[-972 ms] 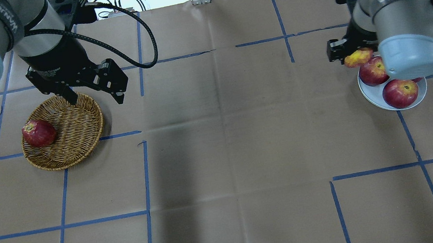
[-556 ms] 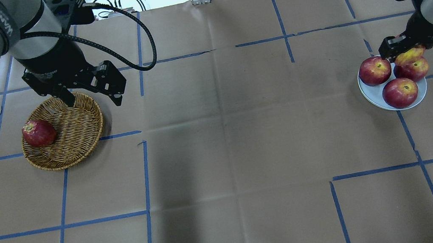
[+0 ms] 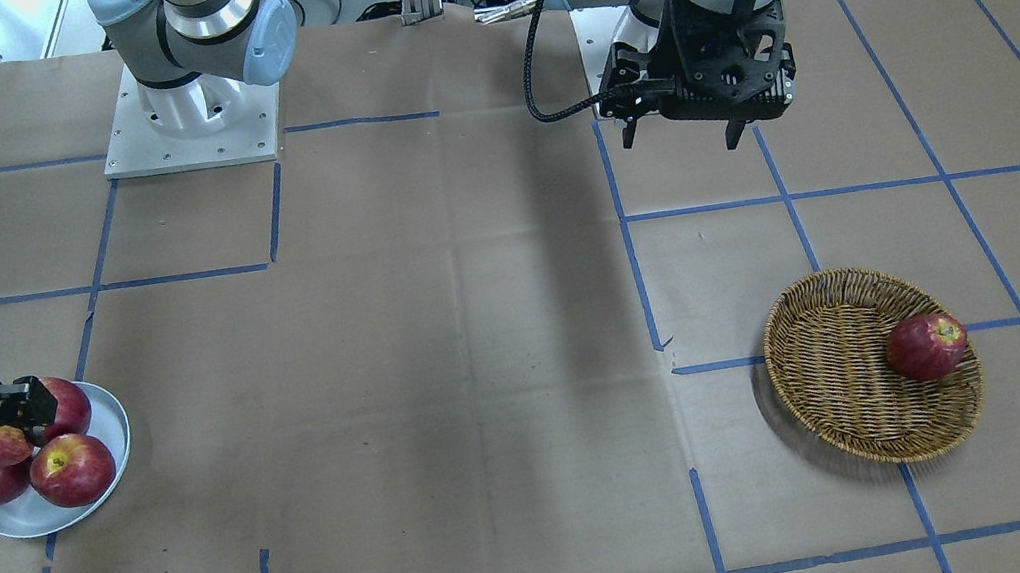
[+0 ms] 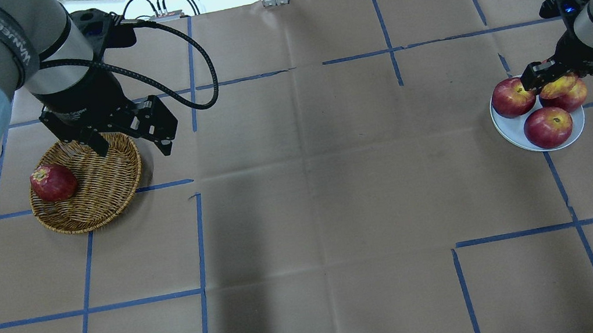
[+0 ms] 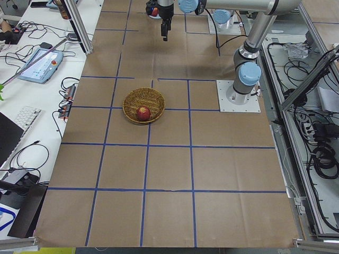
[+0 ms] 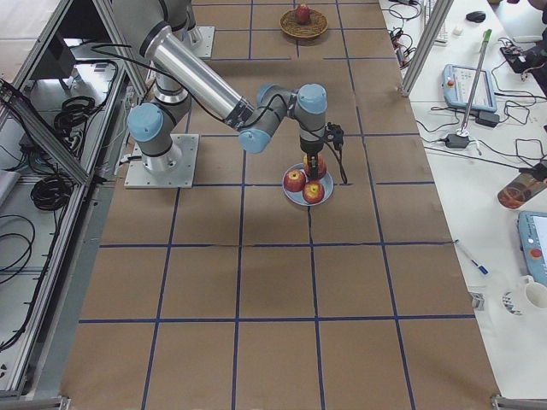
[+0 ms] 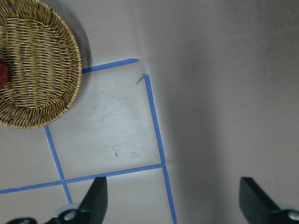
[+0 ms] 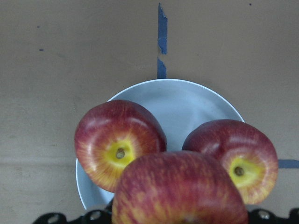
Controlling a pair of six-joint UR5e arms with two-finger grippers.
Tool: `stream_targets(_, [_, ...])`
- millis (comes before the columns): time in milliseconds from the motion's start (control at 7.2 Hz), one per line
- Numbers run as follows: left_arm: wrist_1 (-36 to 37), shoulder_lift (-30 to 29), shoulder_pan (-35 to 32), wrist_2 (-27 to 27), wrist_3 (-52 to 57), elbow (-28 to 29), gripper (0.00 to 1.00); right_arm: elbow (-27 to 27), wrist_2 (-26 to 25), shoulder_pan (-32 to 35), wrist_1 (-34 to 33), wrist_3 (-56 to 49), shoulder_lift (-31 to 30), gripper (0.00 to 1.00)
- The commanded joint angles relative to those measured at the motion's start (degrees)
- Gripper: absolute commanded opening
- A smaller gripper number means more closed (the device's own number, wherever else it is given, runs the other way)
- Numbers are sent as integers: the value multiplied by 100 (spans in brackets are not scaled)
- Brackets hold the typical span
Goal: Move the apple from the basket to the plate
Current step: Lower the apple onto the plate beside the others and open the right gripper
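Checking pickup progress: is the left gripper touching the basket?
Apart. The front-facing view shows the left gripper well behind the basket, a wide gap between them.

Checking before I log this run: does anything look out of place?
The pinkish-red streaked apple, clamped in the right jaws, hangs over a small round pale plate already crowded with three darker red apples; little bare room remains.
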Motion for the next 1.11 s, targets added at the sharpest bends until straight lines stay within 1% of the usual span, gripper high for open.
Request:
stream_targets(0, [90, 52, 1, 12, -6, -7, 99, 24, 0, -2, -226, -1, 68, 46])
stream_targets(278, [117, 44, 1, 12, -7, -7, 99, 41, -26, -2, -218, -10, 120, 47])
stream_targets(556, [126, 26, 1, 3, -15, -7, 99, 41, -70, -11, -200, -10, 156, 53])
stream_targets(694, [117, 26, 1, 3, -15, -7, 99, 41, -79, -11, -191, -10, 165, 62])
stream_targets(833, [117, 43, 1, 12, -7, -7, 99, 41, -79, -11, -191, -10, 165, 83])
stream_targets(972, [117, 35, 1, 12, -7, -7, 99, 33, -70, -11, -174, 8, 156, 94])
